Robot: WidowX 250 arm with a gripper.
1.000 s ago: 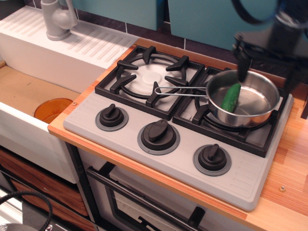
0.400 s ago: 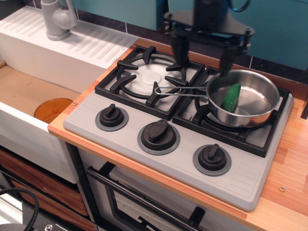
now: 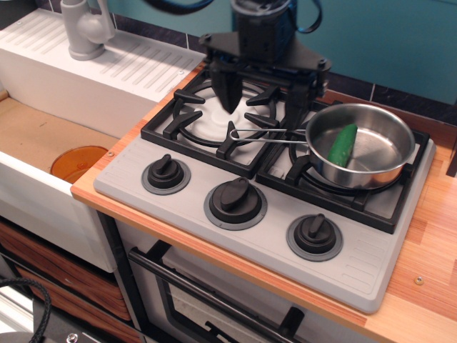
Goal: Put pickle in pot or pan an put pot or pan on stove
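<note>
Fingers (image 3: 227, 91) of the gripper (image 3: 263, 96) hang spread apart and empty above the stove's (image 3: 235, 171) rear burner grates. Just below them runs the pan's (image 3: 360, 146) wire handle (image 3: 268, 136). Beyond the right-hand finger the pan sits on its grate, pickle (image 3: 342, 145) inside. Both steps look done; next move is likely only retreat.

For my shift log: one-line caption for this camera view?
Pickle lies in pan on the stove's right burner; open gripper hovers above the handle.
</note>
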